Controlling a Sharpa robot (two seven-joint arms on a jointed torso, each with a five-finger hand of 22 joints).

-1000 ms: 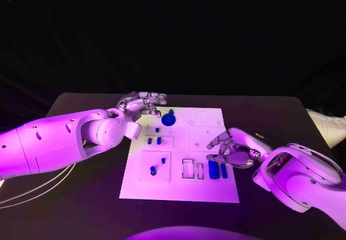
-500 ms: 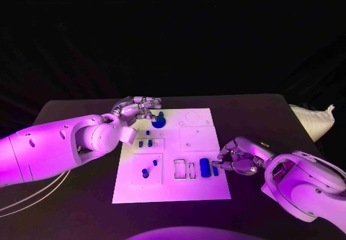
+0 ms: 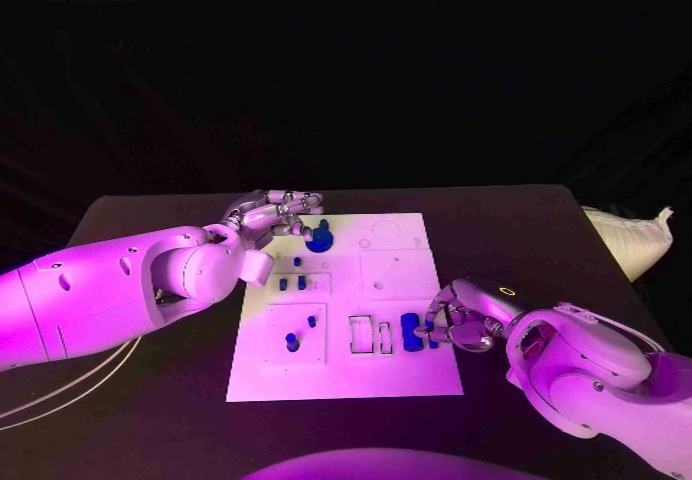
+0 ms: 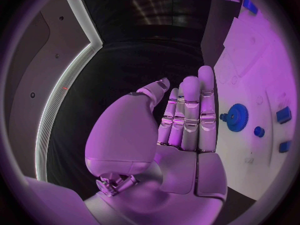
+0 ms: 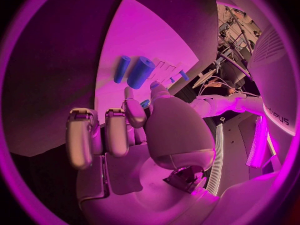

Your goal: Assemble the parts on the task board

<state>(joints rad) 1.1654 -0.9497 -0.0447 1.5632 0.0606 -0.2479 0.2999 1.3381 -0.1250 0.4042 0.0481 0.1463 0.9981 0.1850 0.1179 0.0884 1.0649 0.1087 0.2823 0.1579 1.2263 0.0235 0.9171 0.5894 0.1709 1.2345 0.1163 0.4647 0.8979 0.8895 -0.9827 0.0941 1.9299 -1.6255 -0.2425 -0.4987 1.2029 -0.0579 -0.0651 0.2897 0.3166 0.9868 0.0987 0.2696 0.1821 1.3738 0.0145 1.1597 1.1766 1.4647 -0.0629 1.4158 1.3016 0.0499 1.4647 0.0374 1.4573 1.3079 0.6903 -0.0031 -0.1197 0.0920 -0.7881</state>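
Note:
The white task board lies in the middle of the black table. A blue gear sits at its far left corner, and my left hand hovers just beside it, fingers stretched out and holding nothing. The gear lies next to those fingers. A thick blue cylinder and a thin one lie near the board's right edge. My right hand hovers there, fingers curled, tips over the thin cylinder. A blue bit shows between thumb and finger; I cannot tell if it is held.
Small blue pegs and blocks stand in the board's left half, with two empty slots beside the cylinders. A pale bag lies off the table's right edge. Cables hang at the left.
My right hand has slid left over the board's edge, bringing its fingertips above the thin cylinder. My left hand has stayed by the gear. The camera shifted earlier.

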